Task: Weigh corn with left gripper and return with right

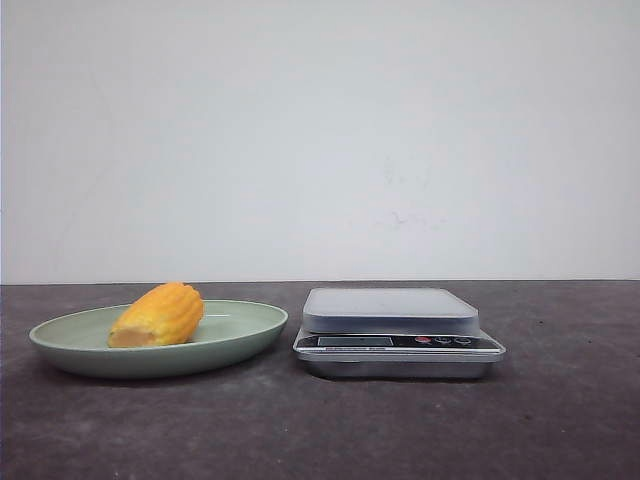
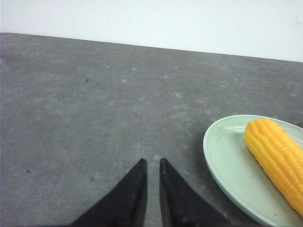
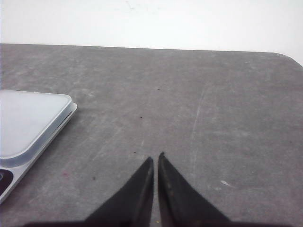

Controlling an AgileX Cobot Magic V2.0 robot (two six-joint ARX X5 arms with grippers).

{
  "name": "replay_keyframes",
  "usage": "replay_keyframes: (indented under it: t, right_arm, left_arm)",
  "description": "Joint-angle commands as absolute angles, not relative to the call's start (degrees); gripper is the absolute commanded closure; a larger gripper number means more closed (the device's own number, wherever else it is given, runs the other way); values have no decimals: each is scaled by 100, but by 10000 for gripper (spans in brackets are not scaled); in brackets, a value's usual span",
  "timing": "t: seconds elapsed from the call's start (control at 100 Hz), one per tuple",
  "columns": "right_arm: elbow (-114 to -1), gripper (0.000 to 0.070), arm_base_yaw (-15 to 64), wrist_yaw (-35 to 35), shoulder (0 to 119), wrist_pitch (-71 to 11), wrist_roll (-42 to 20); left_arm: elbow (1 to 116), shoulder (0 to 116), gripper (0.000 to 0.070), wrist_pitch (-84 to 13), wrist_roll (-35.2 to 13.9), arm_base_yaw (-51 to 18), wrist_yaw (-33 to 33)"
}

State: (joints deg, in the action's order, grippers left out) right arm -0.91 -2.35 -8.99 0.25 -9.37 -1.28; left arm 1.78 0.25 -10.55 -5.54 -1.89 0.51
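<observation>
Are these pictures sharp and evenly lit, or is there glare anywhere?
Front view: soft, flat light, slightly hazy, faint shadow under the plate and scale. Left wrist view: corn fairly crisp, no glare. Right wrist view: the scale's platform looks washed out.

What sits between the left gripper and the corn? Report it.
In the left wrist view, bare grey table and then the near rim of the green plate separate the left gripper from the corn; nothing else lies there.
</observation>
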Motion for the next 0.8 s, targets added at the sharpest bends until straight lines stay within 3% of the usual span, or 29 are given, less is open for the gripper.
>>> replay_keyframes:
  t: [0.0,0.33,0.46,0.62,0.79]
  right_arm:
    - [-80,690,-237,-902,21,-899,-69]
    - [-80,690,-235,-908,21,-644,-123]
    - [-80,690,-235,-910,21,-349,-346]
    - [-80,690,-235,-913,21,-167,-591]
    - [-113,691,-235,-976,21,331,-2152]
  left_arm:
    - [80,19,689,-1079,-523,-189,64]
    - [80,19,688,-1061,-607,-189,-10]
    - [80,19,689,-1068,-1610,-189,-301]
    - [95,19,689,-1079,-2095,-189,-340]
    - [270,19,689,-1181,-2808,-189,-854]
